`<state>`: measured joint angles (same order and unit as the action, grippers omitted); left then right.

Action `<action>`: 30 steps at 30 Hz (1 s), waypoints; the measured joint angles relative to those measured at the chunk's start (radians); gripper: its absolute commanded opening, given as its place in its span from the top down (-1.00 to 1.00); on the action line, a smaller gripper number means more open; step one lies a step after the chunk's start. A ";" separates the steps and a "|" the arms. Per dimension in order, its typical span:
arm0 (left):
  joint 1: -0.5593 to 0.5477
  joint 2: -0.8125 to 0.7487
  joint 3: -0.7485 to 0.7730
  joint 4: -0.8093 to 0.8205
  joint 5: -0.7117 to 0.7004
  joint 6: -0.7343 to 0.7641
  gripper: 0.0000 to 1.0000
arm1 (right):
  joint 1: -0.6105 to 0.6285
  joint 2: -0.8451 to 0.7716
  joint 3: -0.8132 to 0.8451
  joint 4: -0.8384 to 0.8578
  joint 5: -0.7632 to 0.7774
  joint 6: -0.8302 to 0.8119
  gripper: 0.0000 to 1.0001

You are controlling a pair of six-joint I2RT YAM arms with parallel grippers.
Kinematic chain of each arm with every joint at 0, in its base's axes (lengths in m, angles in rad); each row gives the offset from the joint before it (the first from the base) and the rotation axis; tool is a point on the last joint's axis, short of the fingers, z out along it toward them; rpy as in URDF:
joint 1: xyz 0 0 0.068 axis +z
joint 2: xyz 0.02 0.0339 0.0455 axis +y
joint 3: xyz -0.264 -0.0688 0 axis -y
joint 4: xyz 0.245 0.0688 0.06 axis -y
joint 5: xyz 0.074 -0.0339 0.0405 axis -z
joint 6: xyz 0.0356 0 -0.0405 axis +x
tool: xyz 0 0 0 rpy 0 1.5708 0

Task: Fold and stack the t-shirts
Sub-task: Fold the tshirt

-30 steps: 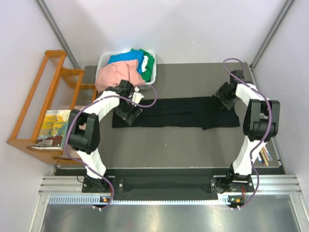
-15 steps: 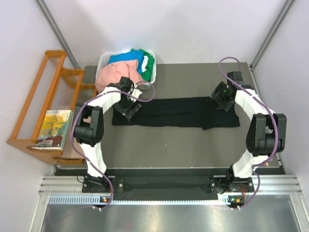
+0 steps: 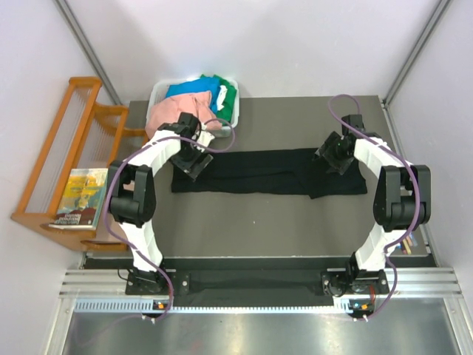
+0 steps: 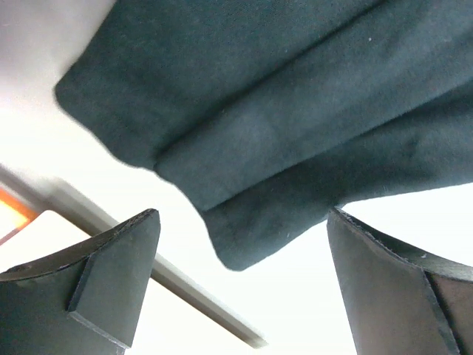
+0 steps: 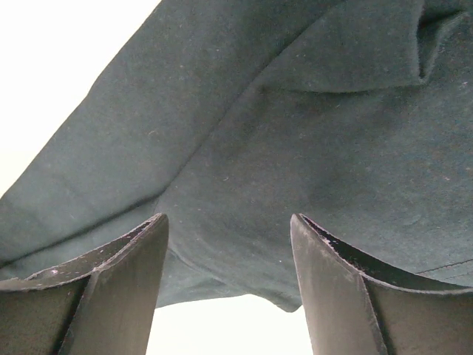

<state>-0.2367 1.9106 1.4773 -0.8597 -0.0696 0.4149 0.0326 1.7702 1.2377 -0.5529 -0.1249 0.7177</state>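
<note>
Your long black cloth t-shirt is lying folded into a narrow band across the middle of the dark grey table, running left to right. The left claw is wide open and the right one partly open, with nothing in them. The left claw hangs over the band's far left end, the right claw over its far right end. Watch that left end: the layers there are staggered, so a shallow pinch could catch only the top one and the fold would probably peel open. The right end looks lumpy too. Also, the salmon-pink shirt spilling out of the white plastic bin sits just beside your left arm, so it's easy to snag.
</note>
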 measured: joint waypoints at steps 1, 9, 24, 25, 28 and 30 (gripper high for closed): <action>0.001 -0.010 0.000 -0.003 0.000 0.000 -0.97 | 0.000 0.000 0.000 0.001 -0.002 0.000 -0.34; 0.002 -0.056 0.000 -0.009 0.001 0.002 -0.97 | 0.000 0.004 0.000 0.004 -0.006 0.000 -0.32; 0.007 -0.053 -0.166 0.051 -0.007 -0.016 -0.97 | 0.000 0.010 0.000 0.007 -0.014 -0.001 -0.32; 0.007 -0.057 -0.174 0.051 -0.007 -0.015 -0.97 | -0.001 0.010 0.000 0.007 -0.017 -0.001 -0.32; 0.007 -0.089 -0.193 0.041 -0.006 -0.008 -0.98 | -0.002 0.010 0.000 0.007 -0.021 -0.001 -0.32; 0.007 -0.129 -0.203 0.034 -0.003 0.000 -0.98 | -0.003 0.010 0.000 0.007 -0.023 -0.001 -0.32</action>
<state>-0.2295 1.7817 1.2743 -0.8261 -0.0723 0.4145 0.0296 1.7805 1.2373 -0.5461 -0.1478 0.7170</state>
